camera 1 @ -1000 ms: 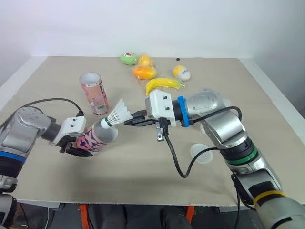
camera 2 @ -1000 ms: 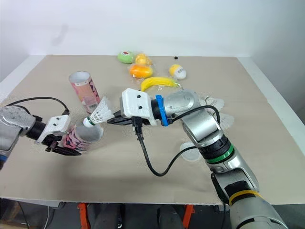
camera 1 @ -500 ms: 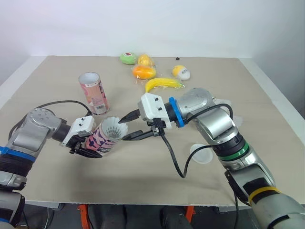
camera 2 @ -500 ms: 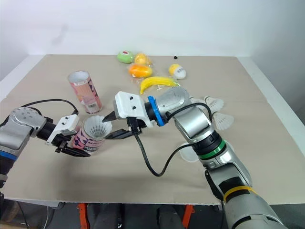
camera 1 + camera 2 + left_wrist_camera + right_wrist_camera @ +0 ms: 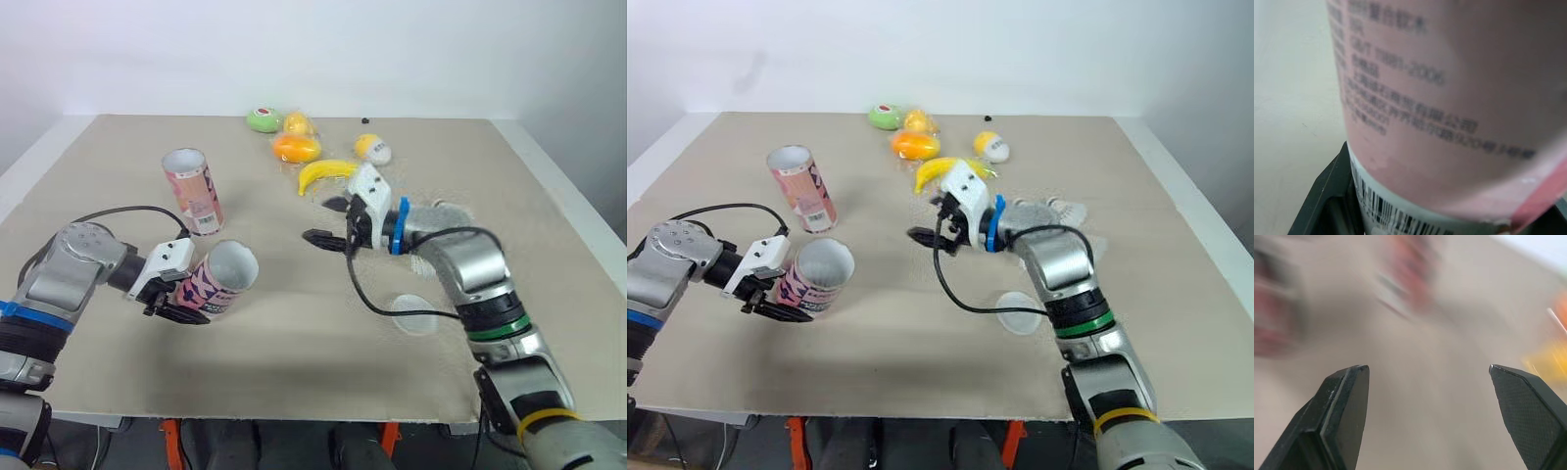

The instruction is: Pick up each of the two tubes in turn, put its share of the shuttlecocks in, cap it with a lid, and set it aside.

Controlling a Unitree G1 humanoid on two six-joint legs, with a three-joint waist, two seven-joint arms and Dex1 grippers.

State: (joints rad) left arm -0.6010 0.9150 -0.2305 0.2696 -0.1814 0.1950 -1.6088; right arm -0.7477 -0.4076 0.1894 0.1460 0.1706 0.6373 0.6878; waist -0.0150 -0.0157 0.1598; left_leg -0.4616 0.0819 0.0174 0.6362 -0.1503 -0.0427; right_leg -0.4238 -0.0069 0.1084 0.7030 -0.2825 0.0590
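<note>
Left eye view: the left gripper (image 5: 184, 300) is clamped on a pink tube (image 5: 217, 279), which is tilted with its open mouth raised, left of the table's (image 5: 294, 372) middle. A second tube (image 5: 193, 191) stands upright, nearer the far edge. The right gripper (image 5: 323, 221) hangs spread and empty over the middle. A lid (image 5: 416, 314) lies toward the near right corner.

Left wrist view: black fingers (image 5: 1322, 196) press the pink tube's printed wall.

Right wrist view: both fingertips (image 5: 1337, 411) stand wide apart above the table.
</note>
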